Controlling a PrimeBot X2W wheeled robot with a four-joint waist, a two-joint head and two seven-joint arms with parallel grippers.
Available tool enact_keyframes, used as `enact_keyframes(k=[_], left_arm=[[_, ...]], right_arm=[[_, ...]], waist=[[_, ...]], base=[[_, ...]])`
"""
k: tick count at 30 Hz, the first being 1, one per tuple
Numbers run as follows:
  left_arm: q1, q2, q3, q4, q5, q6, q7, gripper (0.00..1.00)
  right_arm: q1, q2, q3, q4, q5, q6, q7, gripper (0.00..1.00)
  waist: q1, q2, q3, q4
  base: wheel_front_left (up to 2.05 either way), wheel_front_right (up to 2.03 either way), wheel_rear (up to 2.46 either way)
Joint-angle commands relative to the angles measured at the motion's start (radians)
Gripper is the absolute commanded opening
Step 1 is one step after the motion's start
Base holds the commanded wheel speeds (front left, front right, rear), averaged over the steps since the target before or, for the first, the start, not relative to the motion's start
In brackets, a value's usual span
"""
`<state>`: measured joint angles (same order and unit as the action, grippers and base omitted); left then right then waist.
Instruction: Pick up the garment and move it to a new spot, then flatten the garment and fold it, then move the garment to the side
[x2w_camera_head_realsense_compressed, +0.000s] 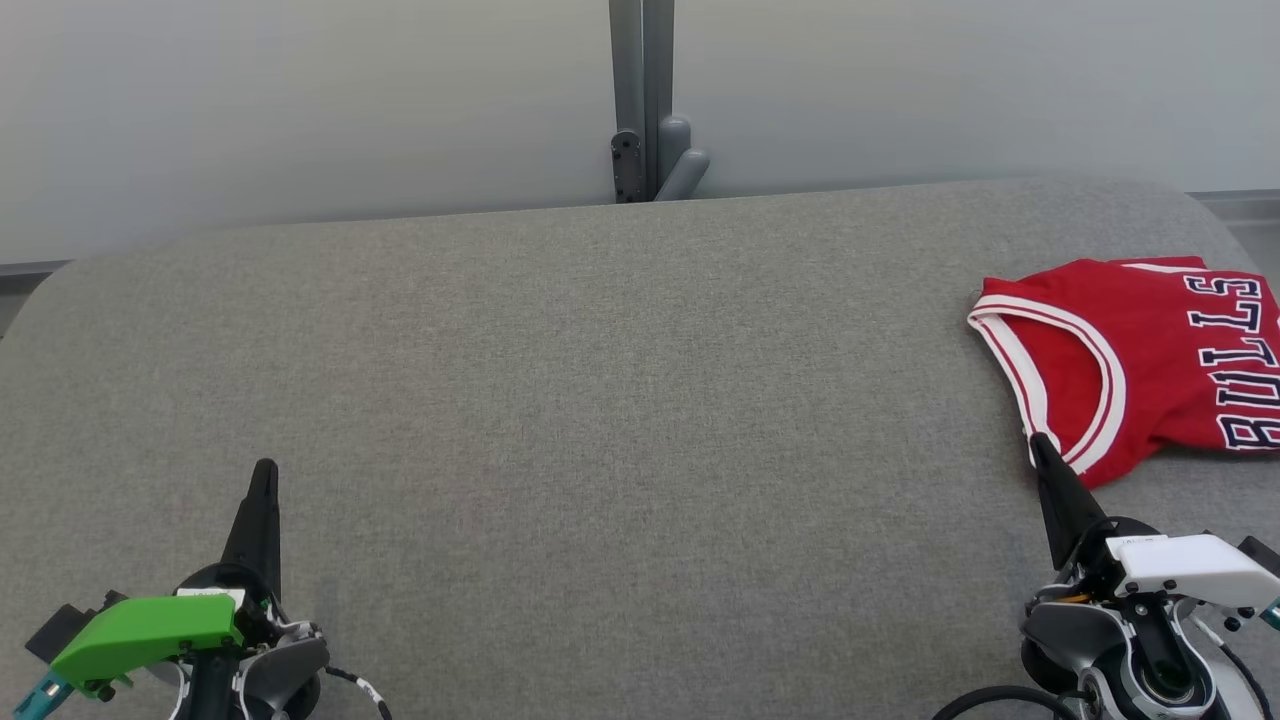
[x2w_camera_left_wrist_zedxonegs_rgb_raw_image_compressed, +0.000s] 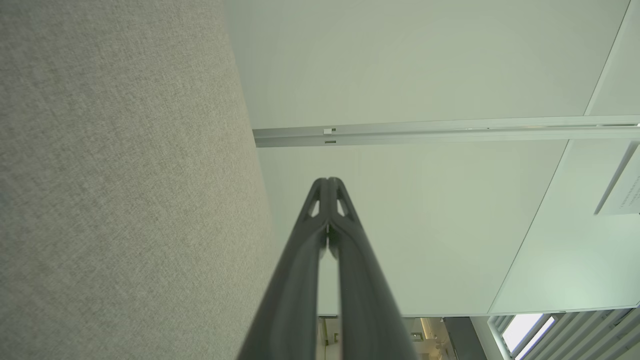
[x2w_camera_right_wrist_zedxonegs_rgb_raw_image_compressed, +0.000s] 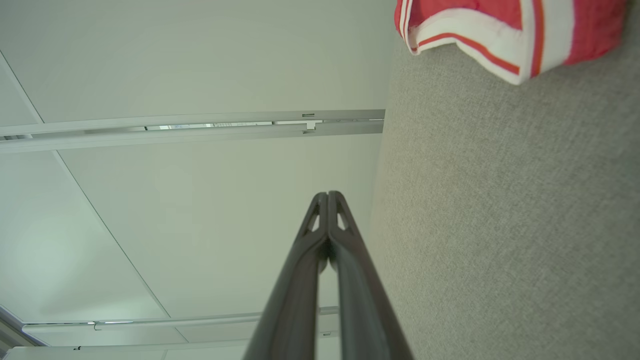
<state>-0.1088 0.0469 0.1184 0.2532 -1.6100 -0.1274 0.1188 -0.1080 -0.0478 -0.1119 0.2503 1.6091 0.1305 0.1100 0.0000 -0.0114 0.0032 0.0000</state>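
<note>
The garment (x2w_camera_head_realsense_compressed: 1150, 360) is a red jersey with white trim and dark lettering, lying folded at the right edge of the grey fabric surface (x2w_camera_head_realsense_compressed: 600, 400). Its trimmed edge (x2w_camera_right_wrist_zedxonegs_rgb_raw_image_compressed: 500, 35) appears at the top right of the right wrist view. My right gripper (x2w_camera_head_realsense_compressed: 1040, 445) is shut and empty, its tip just at the jersey's near left edge; whether it touches the cloth I cannot tell. Far off at the lower left, my left gripper (x2w_camera_head_realsense_compressed: 265, 470) is shut with nothing in it. Both pairs of fingers (x2w_camera_left_wrist_zedxonegs_rgb_raw_image_compressed: 328, 182) (x2w_camera_right_wrist_zedxonegs_rgb_raw_image_compressed: 328, 196) are pressed together.
A pale wall runs behind the surface, with a grey post (x2w_camera_head_realsense_compressed: 642, 100) at its middle. The surface's back edge curves down at both far corners. A metal rail (x2w_camera_left_wrist_zedxonegs_rgb_raw_image_compressed: 445, 131) crosses the wall in the left wrist view.
</note>
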Motion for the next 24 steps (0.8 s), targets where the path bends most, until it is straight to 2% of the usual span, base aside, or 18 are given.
enact_keyframes(k=[1,24], left_arm=[[-0.012,0.006,0.001,-0.005,-0.004,-0.007,0.003,0.0],[-0.012,0.006,0.001,-0.005,-0.004,-0.007,0.003,0.0]], right_arm=[[-0.009,-0.005,0.002,-0.004,0.007,0.0,0.004,0.0],[-0.009,-0.005,0.002,-0.005,0.007,0.0,0.004,0.0]], waist=[[0.0,0.0114,0.0,0.0],[0.0,0.0114,0.0,0.0]], base=[[0.0,0.0,0.0],[0.0,0.0,0.0]])
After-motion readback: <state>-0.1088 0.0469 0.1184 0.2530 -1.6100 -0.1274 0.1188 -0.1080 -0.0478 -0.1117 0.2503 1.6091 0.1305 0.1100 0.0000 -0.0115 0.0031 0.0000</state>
